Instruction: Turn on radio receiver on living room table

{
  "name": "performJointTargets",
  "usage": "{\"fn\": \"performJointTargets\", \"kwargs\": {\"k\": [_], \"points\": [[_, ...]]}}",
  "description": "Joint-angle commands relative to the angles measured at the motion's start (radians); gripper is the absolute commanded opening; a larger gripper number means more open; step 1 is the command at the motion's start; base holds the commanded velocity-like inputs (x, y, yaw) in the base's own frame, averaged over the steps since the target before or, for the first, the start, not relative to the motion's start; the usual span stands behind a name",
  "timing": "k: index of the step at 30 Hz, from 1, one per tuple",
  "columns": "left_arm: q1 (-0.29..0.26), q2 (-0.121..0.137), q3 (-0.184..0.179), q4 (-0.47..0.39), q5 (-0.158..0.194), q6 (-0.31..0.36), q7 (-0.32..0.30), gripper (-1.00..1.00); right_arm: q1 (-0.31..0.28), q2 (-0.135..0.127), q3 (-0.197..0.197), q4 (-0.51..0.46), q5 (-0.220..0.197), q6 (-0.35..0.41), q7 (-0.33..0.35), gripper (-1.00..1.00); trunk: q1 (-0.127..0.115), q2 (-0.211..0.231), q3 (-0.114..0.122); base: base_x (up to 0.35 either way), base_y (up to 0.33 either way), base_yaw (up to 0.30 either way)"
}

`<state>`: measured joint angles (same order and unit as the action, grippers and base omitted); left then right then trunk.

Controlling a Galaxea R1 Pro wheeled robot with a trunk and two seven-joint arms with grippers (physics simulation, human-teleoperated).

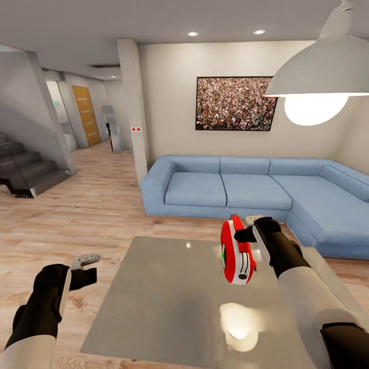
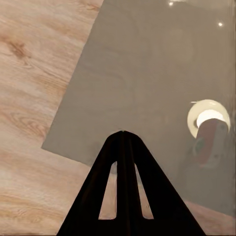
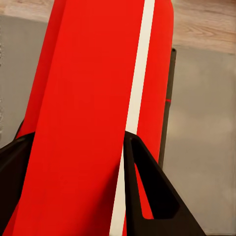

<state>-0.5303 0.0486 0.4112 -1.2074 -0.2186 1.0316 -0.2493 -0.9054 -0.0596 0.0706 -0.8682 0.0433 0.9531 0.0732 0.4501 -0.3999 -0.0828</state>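
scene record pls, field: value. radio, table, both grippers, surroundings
radio receiver: red with white band, lifted above the table, held on edge
table: grey reflective top, lamp glare on it
right gripper: shut on the radio receiver, fingers on either side of it
left gripper: shut, holding nothing, over the table's near-left edge
sofa: blue, L-shaped, behind the table
pendant lamp: white, lit, upper right

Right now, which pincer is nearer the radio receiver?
Right. The right pincer is shut on the radio receiver, holding it above the table. The left pincer is shut, out past the table's left edge.
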Motion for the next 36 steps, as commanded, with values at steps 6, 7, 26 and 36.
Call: {"fn": "performJointTargets", "kwargs": {"k": [6, 7, 26, 36], "points": [[-0.074, -0.007, 0.0, 0.149, -0.002, 0.002, 0.001, -1.0, -0.044, 0.003, 0.0, 0.049, -0.007, 0.046, -0.019, -1.0, 0.0, 0.0, 0.0, 0.0, 0.0, 0.0], [-0.079, -0.011, 0.0, 0.167, -0.002, 0.002, 0.001, -1.0, -0.049, 0.007, -0.001, 0.066, -0.007, 0.047, -0.03, -1.0, 0.0, 0.0, 0.0, 0.0, 0.0, 0.0], [-0.081, -0.017, 0.008, 0.191, -0.003, -0.002, -0.001, -1.0, -0.056, 0.017, 0.002, 0.102, -0.012, 0.052, -0.043, -1.0, 0.0, 0.0, 0.0, 0.0, 0.0, 0.0], [-0.08, -0.02, 0.01, 0.192, -0.001, -0.003, -0.001, -1.0, -0.056, 0.021, 0.004, 0.101, -0.011, 0.052, -0.044, -1.0, 0.0, 0.0, 0.0, 0.0, 0.0, 0.0]]}}
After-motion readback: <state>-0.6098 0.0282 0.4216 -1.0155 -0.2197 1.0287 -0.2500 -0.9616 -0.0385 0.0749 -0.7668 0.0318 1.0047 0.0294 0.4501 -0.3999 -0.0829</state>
